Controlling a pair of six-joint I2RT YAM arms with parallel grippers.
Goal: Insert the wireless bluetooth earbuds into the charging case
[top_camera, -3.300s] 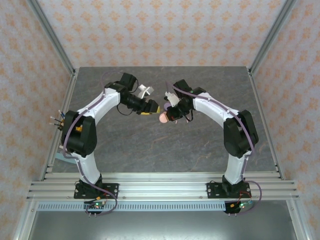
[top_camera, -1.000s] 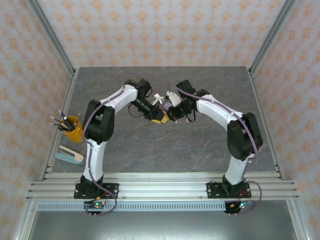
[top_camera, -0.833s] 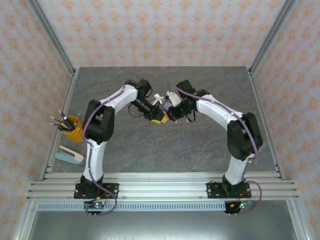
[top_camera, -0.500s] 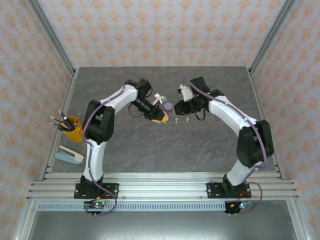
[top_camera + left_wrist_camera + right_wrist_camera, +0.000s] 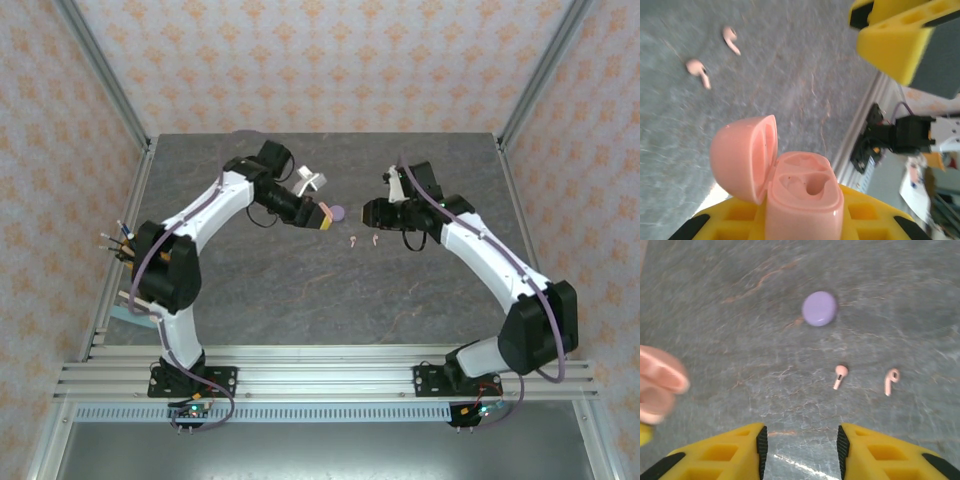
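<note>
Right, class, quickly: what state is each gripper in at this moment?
Left gripper: shut on the open pale pink round plastic charging case.
Right gripper: open, holding nothing.

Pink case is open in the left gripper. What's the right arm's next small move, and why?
Probably lower the open right gripper onto the nearer pink earbud: it and the other earbud lie loose on the table, and the pink case sockets look empty.

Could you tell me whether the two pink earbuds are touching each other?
Apart: the right wrist view shows bare table between one pink earbud and the other pink earbud.
</note>
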